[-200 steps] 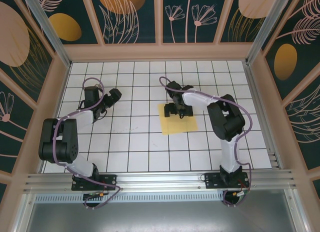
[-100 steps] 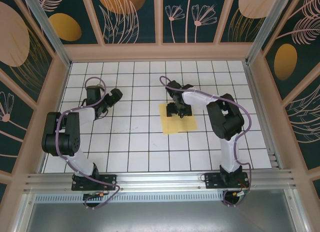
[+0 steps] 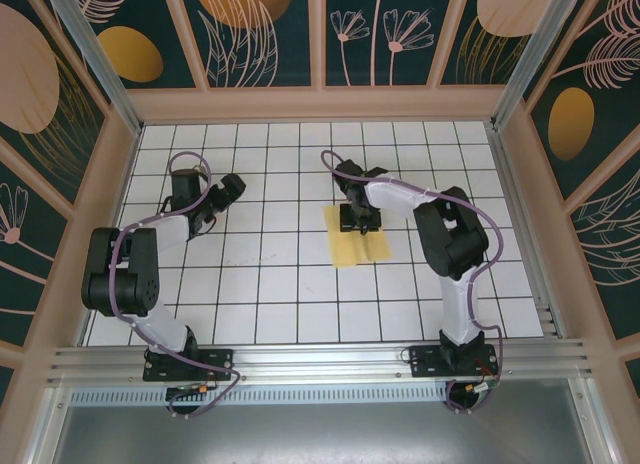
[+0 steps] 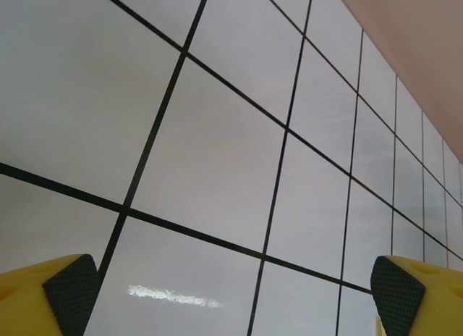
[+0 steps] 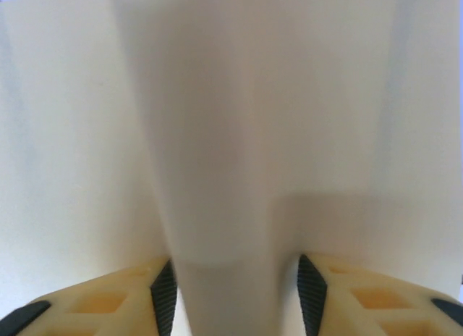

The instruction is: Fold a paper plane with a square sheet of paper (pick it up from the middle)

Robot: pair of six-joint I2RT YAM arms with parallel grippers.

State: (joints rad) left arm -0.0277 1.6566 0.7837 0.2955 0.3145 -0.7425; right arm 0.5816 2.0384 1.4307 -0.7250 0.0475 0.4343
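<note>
Bright, even light fr. above; glare streak on table (image 4: 170,296), L wrist view; sheet (image 5: 231,133) v. blurred close-up w/ soft shadows.

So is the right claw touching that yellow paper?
Touching. In the right wrist view, the right claw is closing on a raised ridge of the yellow paper, which fills the gap between its pads.

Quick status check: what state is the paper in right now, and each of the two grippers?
Pale yellow square sheet of paper: not yet folded, lying mostly flat, its middle pinched up into a ridge.
Right gripper: half open, still closing on that ridge, pads against both sides.
Left gripper: wide open, empty.
</note>
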